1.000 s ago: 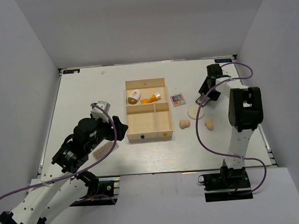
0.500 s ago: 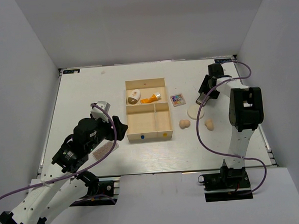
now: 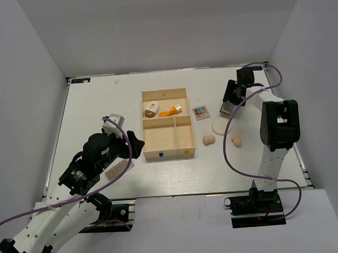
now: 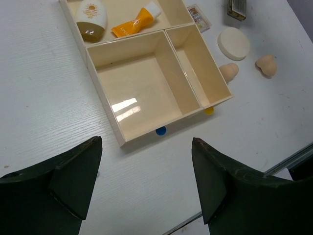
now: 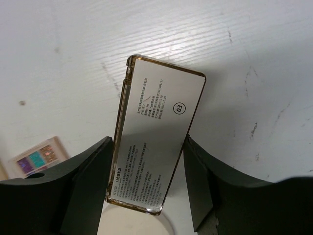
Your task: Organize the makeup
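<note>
Right wrist shows your right gripper [image 5: 146,143] clamped on the dark flat case [image 5: 161,127], right of the wooden tray [image 3: 165,93], while your left gripper [image 4: 146,142] gapes wide, empty, beside that tray's left wall.

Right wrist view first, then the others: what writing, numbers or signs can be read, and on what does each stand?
"03", in a circle, on the pale label of the flat case.
Lines of fine print on the same label: too small to read.
Orange emblem and print on the white and brown bottle: blurred, unreadable.
Dark sticker at the far left corner, top view: too small to read.
</note>
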